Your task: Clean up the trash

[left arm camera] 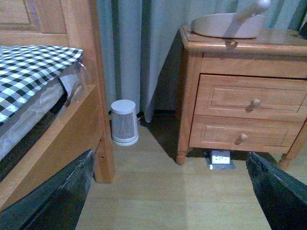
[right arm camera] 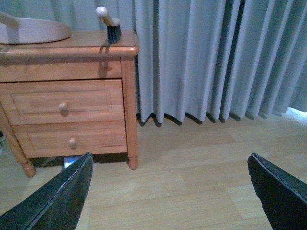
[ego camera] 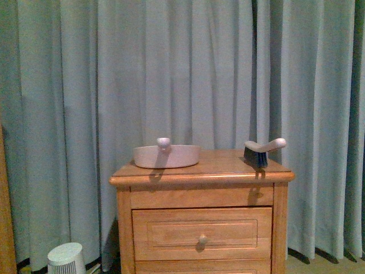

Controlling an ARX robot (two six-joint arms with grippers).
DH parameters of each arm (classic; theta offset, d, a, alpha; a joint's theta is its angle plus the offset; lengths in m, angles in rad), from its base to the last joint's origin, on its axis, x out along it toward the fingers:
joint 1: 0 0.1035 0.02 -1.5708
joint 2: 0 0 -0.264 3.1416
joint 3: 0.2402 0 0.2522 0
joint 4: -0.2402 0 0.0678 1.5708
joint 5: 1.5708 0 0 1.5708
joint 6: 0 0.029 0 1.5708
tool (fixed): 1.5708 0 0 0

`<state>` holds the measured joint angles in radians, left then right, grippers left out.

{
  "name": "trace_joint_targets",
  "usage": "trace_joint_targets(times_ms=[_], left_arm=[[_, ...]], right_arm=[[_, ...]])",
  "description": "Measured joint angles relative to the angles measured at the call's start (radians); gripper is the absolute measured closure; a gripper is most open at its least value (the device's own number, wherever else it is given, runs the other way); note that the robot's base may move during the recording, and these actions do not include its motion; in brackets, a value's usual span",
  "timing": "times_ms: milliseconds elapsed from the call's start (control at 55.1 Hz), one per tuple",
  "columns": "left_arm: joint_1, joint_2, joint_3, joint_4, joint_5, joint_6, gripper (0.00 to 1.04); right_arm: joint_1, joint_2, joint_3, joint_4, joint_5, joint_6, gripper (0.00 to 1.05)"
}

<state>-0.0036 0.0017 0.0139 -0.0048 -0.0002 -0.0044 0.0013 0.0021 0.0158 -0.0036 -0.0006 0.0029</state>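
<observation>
Nightstand (ego camera: 199, 171) of pale wood stands against grey-blue curtains (ego camera: 171, 68); on its top you see a dustpan (ego camera: 166, 156) at 9 o'clock and a hand brush (ego camera: 259, 151) at 3 o'clock. Only the left wrist view shows you the checked bed (left arm camera: 29, 72). Left gripper (left arm camera: 169, 155) and right gripper (right arm camera: 170, 155) are spread, empty. Trash location: you cannot tell.

curtains (ego camera: 188, 74) pale blue | nightstand (ego camera: 199, 228) wooden, two drawers | floor (right arm camera: 192, 182) light wood | bed frame (left arm camera: 72, 124) wooden
</observation>
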Motion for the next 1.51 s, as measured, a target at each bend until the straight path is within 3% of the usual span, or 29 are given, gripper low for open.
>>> trace_joint_targets(times_ms=[1505], left_arm=[[0.0, 0.0, 0.0, 0.0, 0.0, 0.0, 0.08]], right_arm=[[0.0, 0.0, 0.0, 0.0, 0.0, 0.0, 0.07]])
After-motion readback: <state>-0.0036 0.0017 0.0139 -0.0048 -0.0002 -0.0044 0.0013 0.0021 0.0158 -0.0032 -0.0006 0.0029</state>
